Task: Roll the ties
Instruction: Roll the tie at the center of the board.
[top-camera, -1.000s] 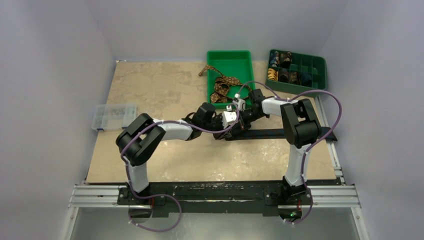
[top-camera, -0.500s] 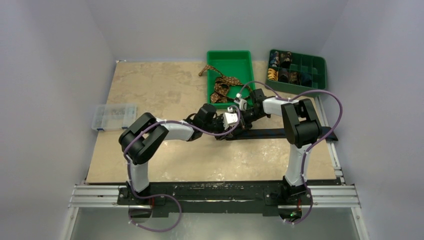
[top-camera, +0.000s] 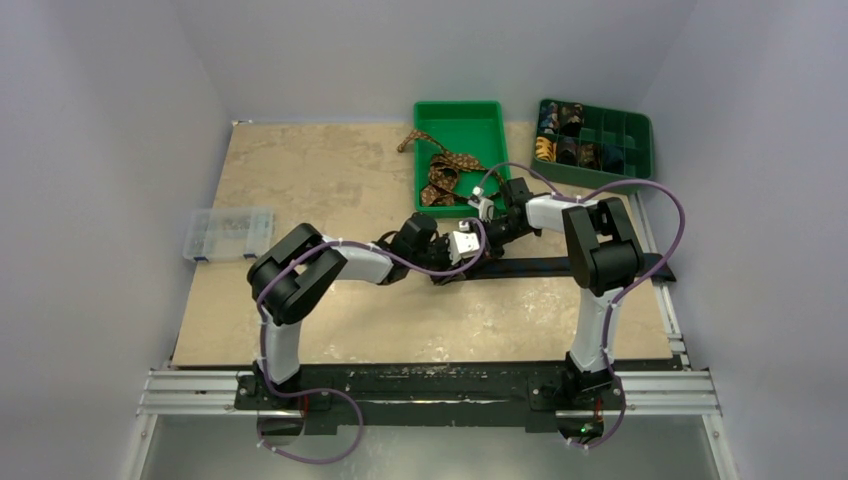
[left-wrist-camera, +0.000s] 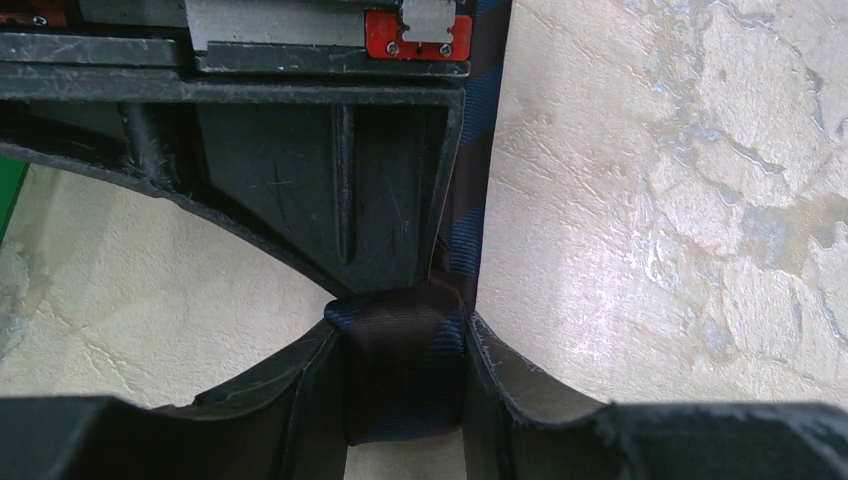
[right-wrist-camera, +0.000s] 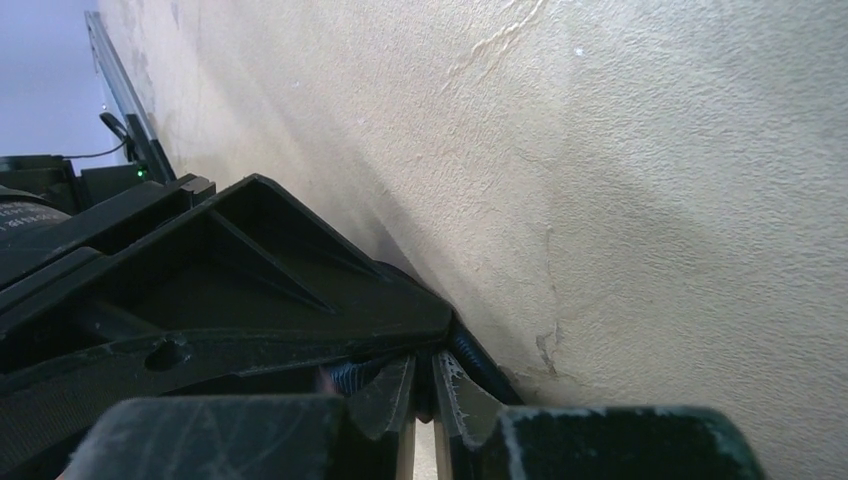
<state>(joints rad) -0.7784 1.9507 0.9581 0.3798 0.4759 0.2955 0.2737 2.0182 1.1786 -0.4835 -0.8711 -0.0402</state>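
A dark navy tie lies flat across the table's right half. Its left end is wound into a small coil. My left gripper is shut on that coil, one finger pressed against each side. From the coil the tie's strip runs away along the table. My right gripper meets it from the other side, shut on a thin edge of the same tie. From above, both grippers crowd together at the tie's left end. A brown patterned tie lies loosely in the green tray.
A green compartment box holding several rolled ties stands at the back right. A clear plastic box sits on the mat's left edge. Purple cables loop over both arms. Metal rails run along the near and right edges.
My left arm's elbow has swung right, toward the table's middle. Both grippers have stayed at the tie's coiled end. The right arm has barely moved.
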